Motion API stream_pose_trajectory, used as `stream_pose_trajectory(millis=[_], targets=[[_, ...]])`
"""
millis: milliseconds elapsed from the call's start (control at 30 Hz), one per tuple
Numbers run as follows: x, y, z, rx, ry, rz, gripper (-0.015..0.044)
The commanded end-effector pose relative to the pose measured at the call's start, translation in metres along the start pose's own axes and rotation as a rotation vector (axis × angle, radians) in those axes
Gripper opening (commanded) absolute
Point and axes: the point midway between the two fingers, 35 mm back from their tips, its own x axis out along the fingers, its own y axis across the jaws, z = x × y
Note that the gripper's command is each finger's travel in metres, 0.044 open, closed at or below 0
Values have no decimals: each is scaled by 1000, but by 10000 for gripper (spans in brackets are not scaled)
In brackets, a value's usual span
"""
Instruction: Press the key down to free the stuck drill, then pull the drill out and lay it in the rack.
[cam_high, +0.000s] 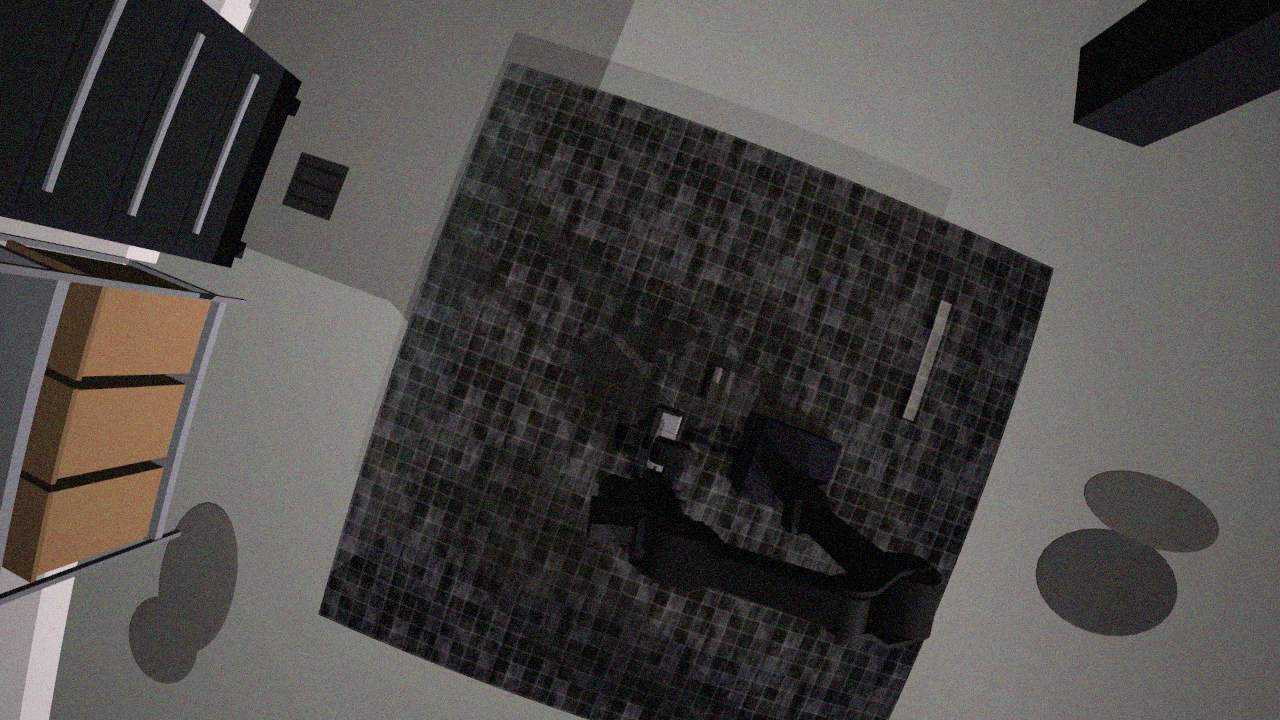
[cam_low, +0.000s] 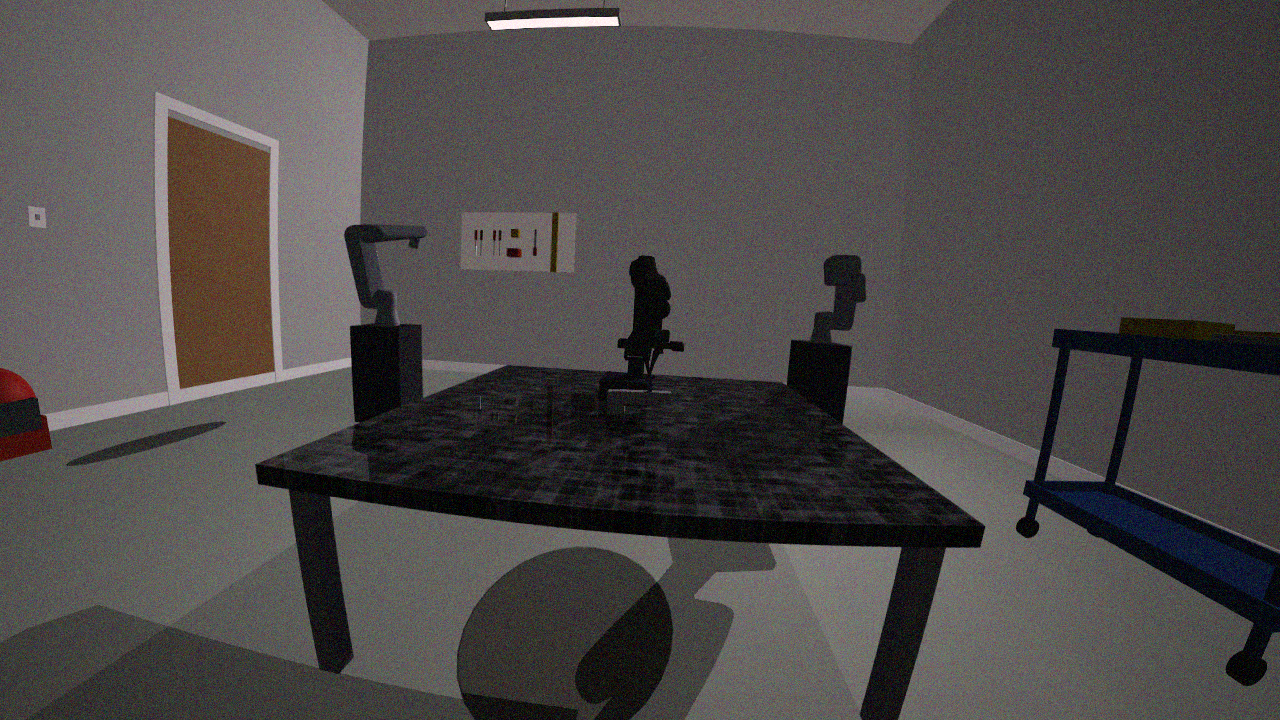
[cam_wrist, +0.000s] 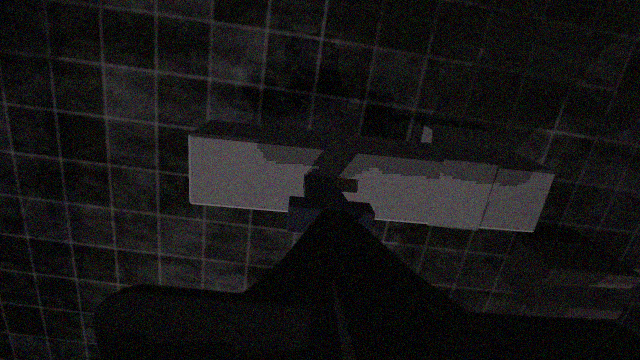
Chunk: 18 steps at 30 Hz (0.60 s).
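My gripper (cam_wrist: 332, 221) is dark and shut, with nothing seen between its fingers. In the wrist view its tips are over the near long edge of a long pale block (cam_wrist: 235, 172) (cam_high: 669, 424). A bluish dark piece (cam_wrist: 300, 216) shows on both sides of the tips. A dark upright piece (cam_wrist: 318, 186) with a short brownish stub (cam_wrist: 348, 185) stands just beyond them. I cannot tell which of these is the key or the drill, nor whether the tips touch anything. The rack cannot be made out surely.
The dark table (cam_high: 554, 223) (cam_low: 581, 483) carries the arm's own large bluish dark base. A small dark item with a pale strip (cam_high: 716, 379) lies between the block and that base. A long pale bar (cam_high: 928, 358) lies near the table's right edge in the top view.
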Motion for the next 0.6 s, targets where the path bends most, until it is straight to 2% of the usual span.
stream_pose_trajectory(millis=[0, 33, 133, 367, 467, 567], targets=[[24, 3, -6, -5, 61, 4, 0], [24, 3, -6, -5, 61, 4, 0], [12, 3, -3, -5, 61, 4, 79], [-54, 2, 6, -5, 60, 3, 263], [-57, 2, 6, -5, 61, 3, 341], [-42, -6, 11, -72, 46, 0, 420]])
